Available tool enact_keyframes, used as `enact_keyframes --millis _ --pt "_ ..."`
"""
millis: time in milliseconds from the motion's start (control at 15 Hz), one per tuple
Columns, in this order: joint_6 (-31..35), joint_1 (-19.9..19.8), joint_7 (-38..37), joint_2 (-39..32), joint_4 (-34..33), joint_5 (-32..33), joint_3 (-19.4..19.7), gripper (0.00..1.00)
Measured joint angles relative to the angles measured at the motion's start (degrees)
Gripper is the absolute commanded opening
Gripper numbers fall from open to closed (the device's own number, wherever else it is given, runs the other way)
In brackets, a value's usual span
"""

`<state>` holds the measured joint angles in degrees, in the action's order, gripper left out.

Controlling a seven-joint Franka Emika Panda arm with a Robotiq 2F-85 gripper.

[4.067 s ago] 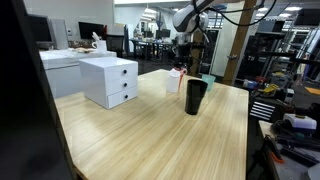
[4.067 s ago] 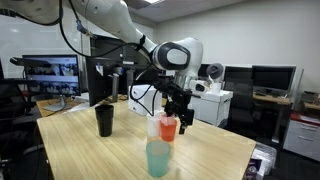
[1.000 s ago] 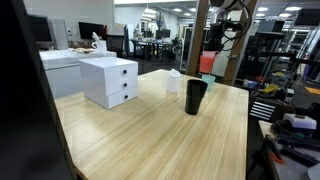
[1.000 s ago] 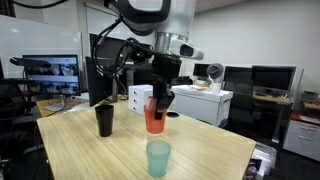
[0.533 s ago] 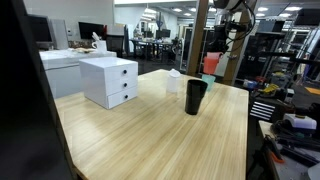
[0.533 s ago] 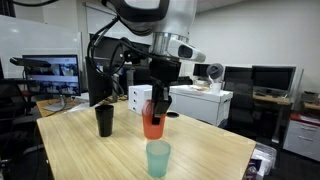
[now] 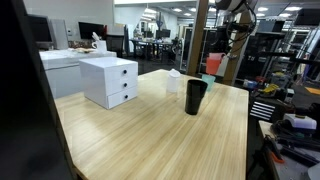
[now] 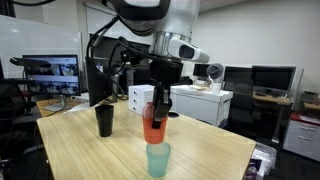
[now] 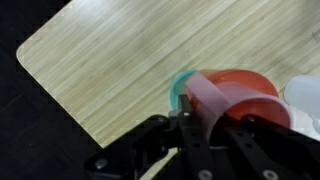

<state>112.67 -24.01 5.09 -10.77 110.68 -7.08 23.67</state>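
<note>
Red cup (image 8: 152, 123) is clamped by its rim in the pincer (image 8: 160, 104) and hangs upright beneath it. Directly below the pincer, very close under the red cup, a teal cup (image 8: 157, 159) stands on the wooden table (image 8: 80, 150). Well off to the side stands a black cup (image 8: 104, 121).

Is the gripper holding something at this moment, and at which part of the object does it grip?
Yes: the gripper holds the red cup by its upper rim, above the teal cup.
</note>
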Motion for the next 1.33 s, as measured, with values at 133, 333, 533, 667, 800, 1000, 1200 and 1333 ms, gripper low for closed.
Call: enact_keyframes --millis 133,333,533,667,800,1000,1200,1333 --pt "0.0 -0.1 -0.1 -0.3 0.0 0.0 0.2 0.06" --pt "0.0 -0.5 -0.1 -1.1 0.0 0.0 0.3 0.06" --pt "0.2 -0.7 -0.1 -2.0 0.0 0.0 0.3 0.05" --pt "0.8 -0.7 -0.1 -2.6 0.0 0.0 0.3 0.05" --pt "1.9 -0.7 -0.1 -3.1 0.0 0.0 0.2 0.06" --pt "3.3 -0.7 -0.1 -4.1 0.0 0.0 -0.1 0.06" --pt "4.1 -0.7 -0.1 -4.9 0.0 0.0 -0.5 0.44" --pt "4.3 -0.7 -0.1 -5.5 0.0 0.0 -0.9 0.57"
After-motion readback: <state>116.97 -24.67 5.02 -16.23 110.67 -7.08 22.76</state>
